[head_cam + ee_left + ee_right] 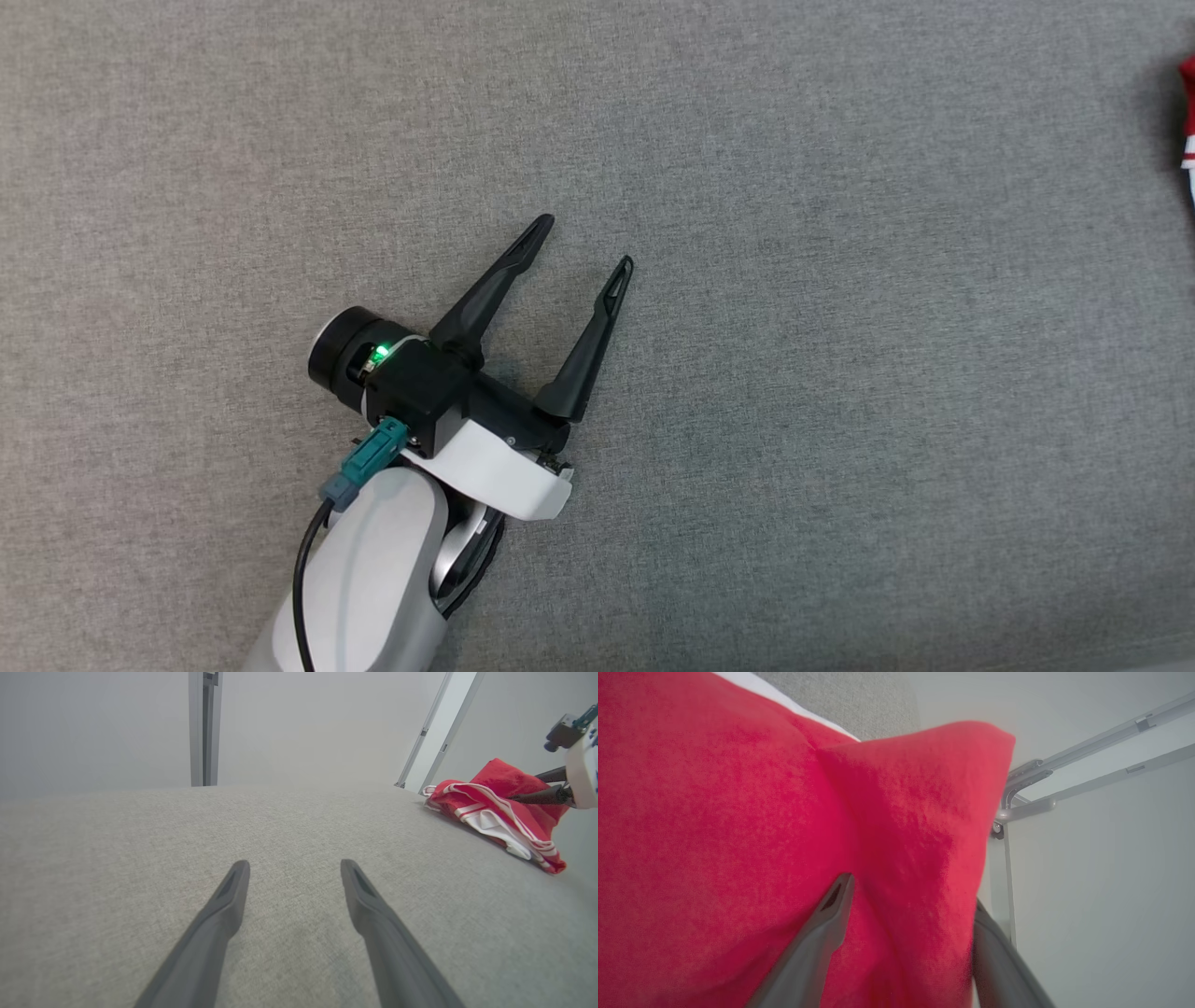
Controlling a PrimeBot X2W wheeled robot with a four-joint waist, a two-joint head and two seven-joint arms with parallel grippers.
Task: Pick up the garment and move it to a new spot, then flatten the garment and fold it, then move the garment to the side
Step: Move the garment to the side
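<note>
We see left gripper point(583, 243) fingers spread, empty, well apart from bunched red white-striped cloth garment point(495, 807). Right gripper point(909, 891) fingers splayed, released around garment's fold. We judge flattening, folding remain.

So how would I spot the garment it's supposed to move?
Start with the wide grey cloth surface. At its edge, on the robot's right, lies a crumpled garment. It is the one bright red thing there, trimmed with white stripes.
</note>
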